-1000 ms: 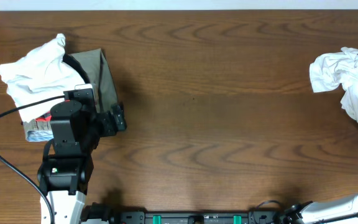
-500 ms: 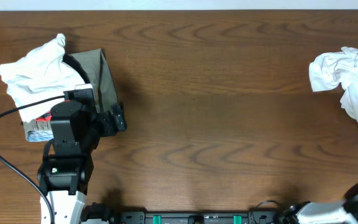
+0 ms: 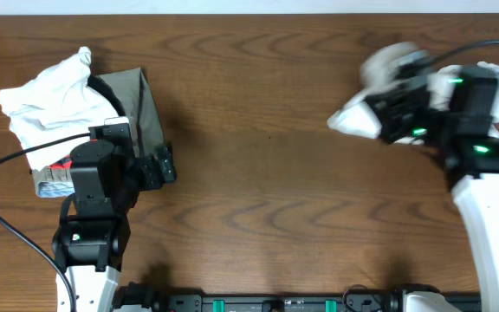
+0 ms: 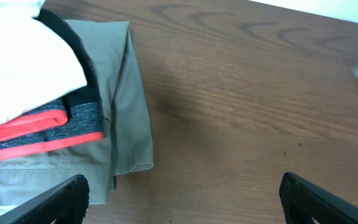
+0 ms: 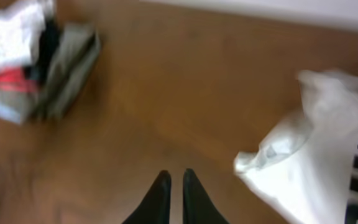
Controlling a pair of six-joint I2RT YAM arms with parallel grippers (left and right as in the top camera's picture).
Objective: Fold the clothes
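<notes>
Smooth wood-grain table (image 3: pixel 267 191), matt cloth clothes (image 3: pixel 55 108)

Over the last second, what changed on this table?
The right arm swung up from the bottom right corner to the white garment. The right gripper looks shut, gripping nothing. Blur hides whether the garment shifted. The left gripper and the folded stack stayed put.

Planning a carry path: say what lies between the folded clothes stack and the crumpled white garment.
Only bare brown wooden table separates folded clothes stack from white garment, per overhead view.
</notes>
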